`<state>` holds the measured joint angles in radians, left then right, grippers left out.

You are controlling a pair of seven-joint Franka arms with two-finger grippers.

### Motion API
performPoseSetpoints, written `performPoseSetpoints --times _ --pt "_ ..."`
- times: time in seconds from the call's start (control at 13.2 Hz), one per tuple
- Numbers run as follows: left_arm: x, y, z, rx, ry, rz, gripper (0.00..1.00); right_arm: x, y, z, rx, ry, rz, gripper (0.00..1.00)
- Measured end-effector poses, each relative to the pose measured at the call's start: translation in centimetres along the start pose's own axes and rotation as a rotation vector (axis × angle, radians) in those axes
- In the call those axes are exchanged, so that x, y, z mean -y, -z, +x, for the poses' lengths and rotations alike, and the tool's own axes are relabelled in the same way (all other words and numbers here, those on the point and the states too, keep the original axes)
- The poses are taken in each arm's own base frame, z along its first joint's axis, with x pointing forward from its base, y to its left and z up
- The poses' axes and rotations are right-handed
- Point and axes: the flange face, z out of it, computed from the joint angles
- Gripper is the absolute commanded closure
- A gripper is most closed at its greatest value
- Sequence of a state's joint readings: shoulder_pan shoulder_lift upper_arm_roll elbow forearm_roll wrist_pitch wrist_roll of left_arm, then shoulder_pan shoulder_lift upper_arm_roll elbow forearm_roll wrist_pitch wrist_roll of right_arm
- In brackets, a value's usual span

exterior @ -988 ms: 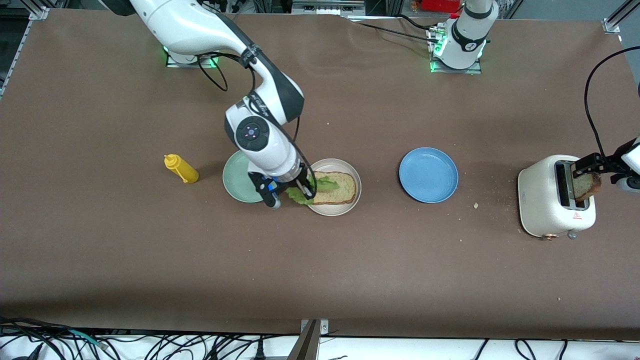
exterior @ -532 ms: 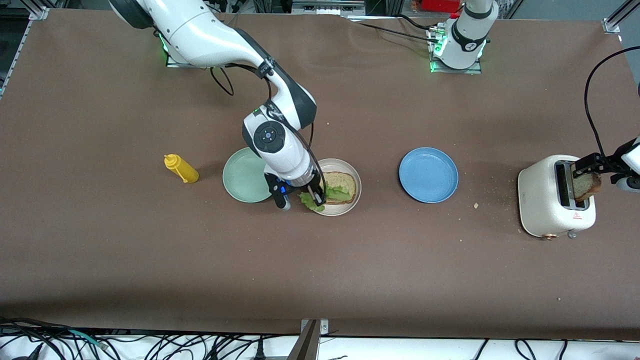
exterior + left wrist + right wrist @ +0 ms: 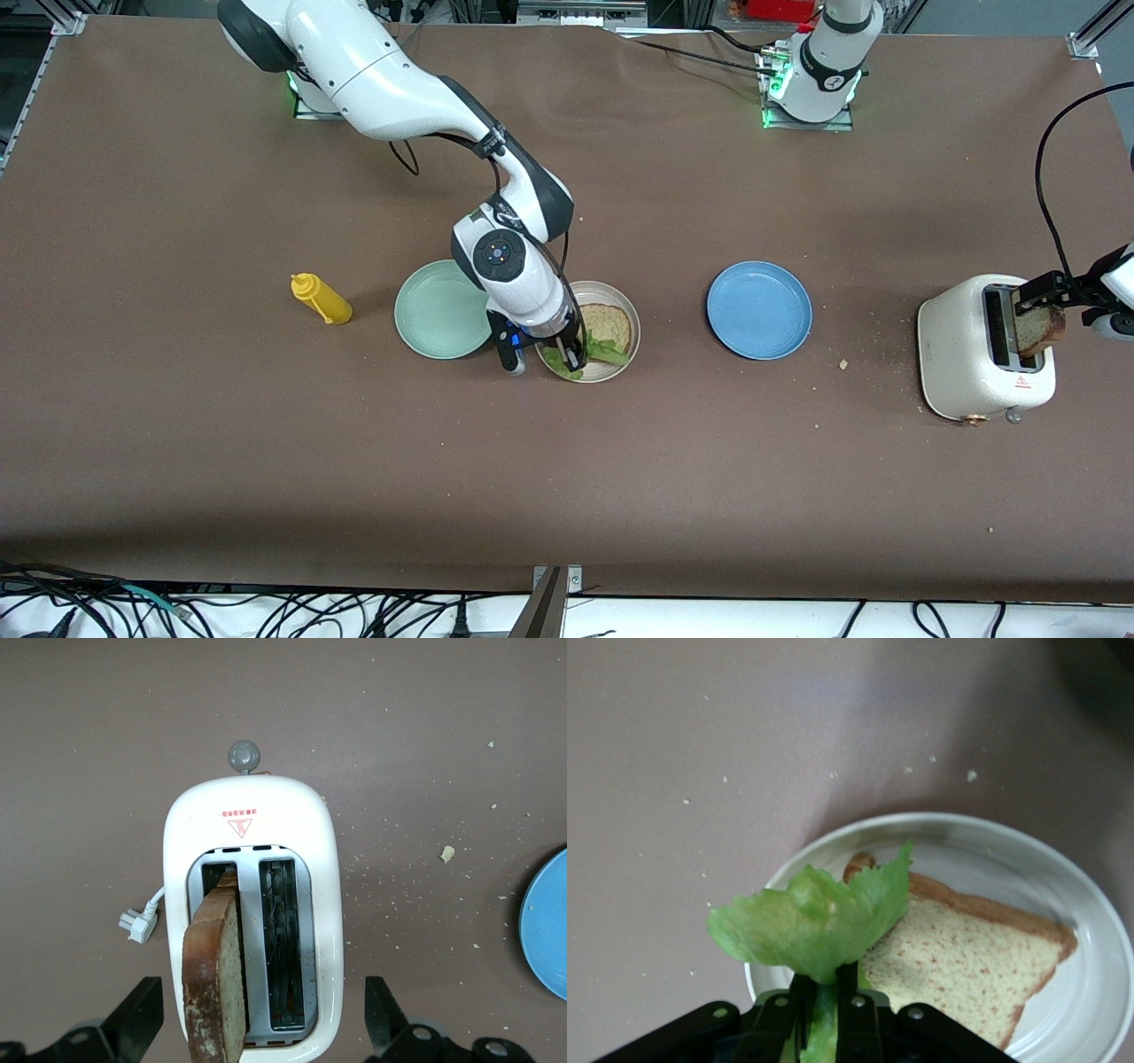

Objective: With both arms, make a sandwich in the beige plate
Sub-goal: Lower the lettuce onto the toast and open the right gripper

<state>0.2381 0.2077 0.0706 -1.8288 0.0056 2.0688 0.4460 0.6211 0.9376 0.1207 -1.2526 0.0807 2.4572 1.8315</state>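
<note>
mint green plate (image 3: 440, 310) and blue plate (image 3: 759, 309) flank the beige plate (image 3: 624, 351).

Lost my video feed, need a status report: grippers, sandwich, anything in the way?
Right gripper shut on lettuce leaf over bread slice in beige plate. Left gripper open around toast in toaster. Nothing in the way.

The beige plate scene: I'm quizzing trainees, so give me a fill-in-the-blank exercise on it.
1. The right claw is shut on the ____ leaf over the beige plate.
2. One bread slice lies on the ____ plate.
3. The left claw is open above the ____, where another slice sticks up.
4. The yellow bottle lies beside the ____ green plate.

Missing: lettuce; beige; toaster; mint
</note>
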Motion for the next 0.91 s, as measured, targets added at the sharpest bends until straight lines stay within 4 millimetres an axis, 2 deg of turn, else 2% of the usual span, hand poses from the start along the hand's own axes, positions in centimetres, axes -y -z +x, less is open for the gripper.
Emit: performPoseSetpoints --times 0.3,0.46,0.68,0.76,0.84,0.91 --pt "0.8 -0.3 -0.6 0.009 0.016 -0.004 0.00 0.1 0.6 -0.9 -0.004 -0.019 -0.029 1.00" --pt "1.8 -1.2 -1.3 0.026 0.036 -0.010 0.00 0.4 1.4 -1.1 -0.012 -0.019 -0.063 1.00" --pt "3.2 -3.1 -2.2 0.057 0.061 -0.024 0.02 -0.7 0.9 -1.8 -0.035 -0.029 -0.148 1.00" --pt "3.5 -3.7 -2.3 0.067 0.066 -0.028 0.19 -0.9 0.8 -2.0 -0.038 -0.029 -0.159 1.00" --pt "3.6 -4.3 -2.4 0.075 0.069 -0.032 0.69 -0.9 0.7 -2.1 -0.038 -0.028 -0.158 0.98" --pt "3.7 -4.7 -2.5 0.083 0.070 -0.036 0.83 -0.9 0.6 -2.0 -0.036 -0.028 -0.154 0.65"
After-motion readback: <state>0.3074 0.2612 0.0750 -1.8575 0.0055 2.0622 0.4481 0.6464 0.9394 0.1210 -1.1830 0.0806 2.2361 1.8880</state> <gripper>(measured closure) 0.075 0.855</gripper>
